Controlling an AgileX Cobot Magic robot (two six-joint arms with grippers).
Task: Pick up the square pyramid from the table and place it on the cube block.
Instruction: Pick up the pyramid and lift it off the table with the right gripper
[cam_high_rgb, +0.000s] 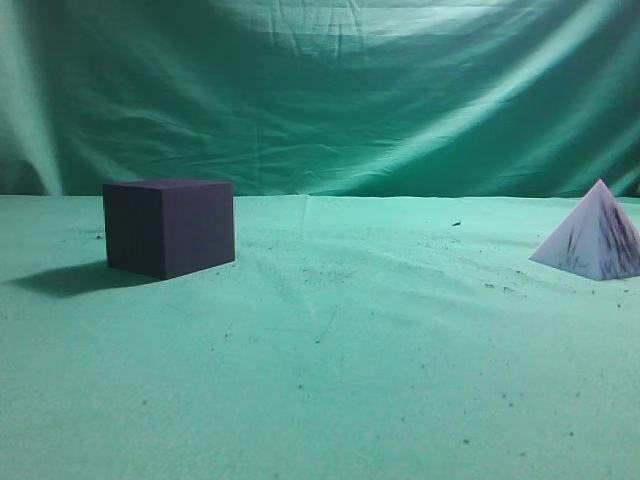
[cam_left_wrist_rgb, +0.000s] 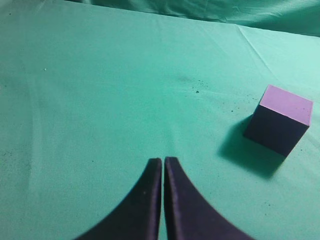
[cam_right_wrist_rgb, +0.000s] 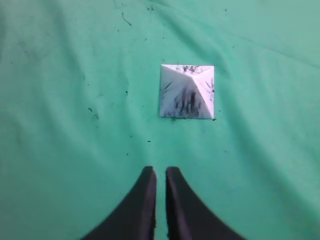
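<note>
The white square pyramid (cam_high_rgb: 594, 240) with dark grey streaks stands on the green table (cam_high_rgb: 330, 380) at the far right of the exterior view. In the right wrist view it (cam_right_wrist_rgb: 187, 91) lies ahead of my right gripper (cam_right_wrist_rgb: 160, 170), which is shut and empty, a short way back from it. The dark purple cube block (cam_high_rgb: 168, 226) stands at the left. In the left wrist view it (cam_left_wrist_rgb: 279, 120) sits to the right of my left gripper (cam_left_wrist_rgb: 163, 161), which is shut and empty above bare cloth. Neither gripper shows in the exterior view.
A green cloth backdrop (cam_high_rgb: 320, 90) hangs behind the table. The wrinkled cloth is speckled with small dark crumbs (cam_high_rgb: 456, 223) between the cube and the pyramid.
</note>
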